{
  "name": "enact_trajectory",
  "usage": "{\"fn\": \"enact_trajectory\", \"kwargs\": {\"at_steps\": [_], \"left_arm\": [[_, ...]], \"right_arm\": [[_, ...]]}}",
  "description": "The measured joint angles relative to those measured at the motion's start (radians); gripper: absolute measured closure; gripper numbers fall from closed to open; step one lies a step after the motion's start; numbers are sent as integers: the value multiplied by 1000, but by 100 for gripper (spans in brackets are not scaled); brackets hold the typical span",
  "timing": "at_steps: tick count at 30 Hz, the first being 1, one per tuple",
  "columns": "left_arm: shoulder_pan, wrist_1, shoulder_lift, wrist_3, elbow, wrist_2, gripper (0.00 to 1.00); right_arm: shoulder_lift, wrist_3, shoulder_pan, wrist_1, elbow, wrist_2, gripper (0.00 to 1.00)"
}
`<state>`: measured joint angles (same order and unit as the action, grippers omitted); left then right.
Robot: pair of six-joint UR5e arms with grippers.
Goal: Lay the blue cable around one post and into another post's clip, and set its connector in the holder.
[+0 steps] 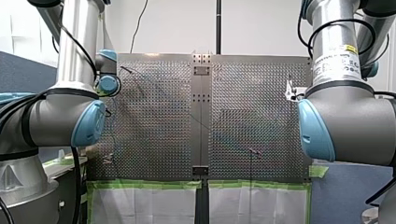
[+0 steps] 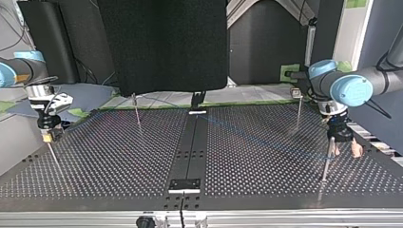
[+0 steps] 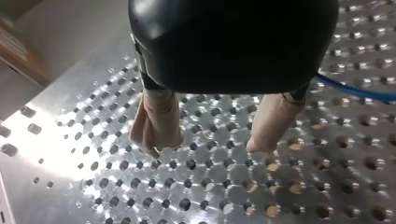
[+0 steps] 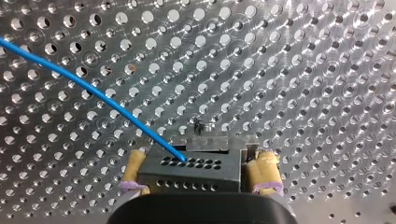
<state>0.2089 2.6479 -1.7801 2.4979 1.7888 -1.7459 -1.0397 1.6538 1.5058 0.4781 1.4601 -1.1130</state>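
A: The right hand point(image 4: 200, 161) is clamping the black connector point(image 4: 191, 170). The blue cable point(image 4: 93, 91) is running out of it and away over the worktop point(image 4: 303, 70).
B: Left hand point(image 3: 210, 144)?
A: Hanging spread, gripping nothing. The cable is passing just beside it, not inside its grip.
B: Lie of the line?
A: Stretching across the worktop, top view's left to right, reaching toward a post point(image 2: 327, 164) beside the left hand. The left hand is sitting nearer that post, so the looping there is probably falling to it.
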Motion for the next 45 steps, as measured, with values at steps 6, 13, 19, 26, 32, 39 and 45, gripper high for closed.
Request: {"fn": "enact_trajectory", "kwargs": {"at_steps": [6, 13, 19, 26, 32, 39, 45], "left_arm": [[-6, 40, 41, -38, 21, -14, 0], [-15, 52, 102, -57, 34, 9, 0], [-28, 73, 124, -65, 39, 55, 0], [-41, 68, 147, -67, 80, 75, 0], [-51, 61, 172, -80, 120, 73, 0], [-56, 57, 220, -84, 165, 75, 0], [-59, 55, 258, -89, 196, 82, 0]], "right_arm": [[0, 0, 0, 0, 0, 0, 18], [0, 0, 0, 0, 0, 0, 18], [0, 0, 0, 0, 0, 0, 18], [0, 0, 0, 0, 0, 0, 18], [0, 0, 0, 0, 0, 0, 18], [0, 0, 0, 0, 0, 0, 18], [0, 0, 0, 0, 0, 0, 18]]}}
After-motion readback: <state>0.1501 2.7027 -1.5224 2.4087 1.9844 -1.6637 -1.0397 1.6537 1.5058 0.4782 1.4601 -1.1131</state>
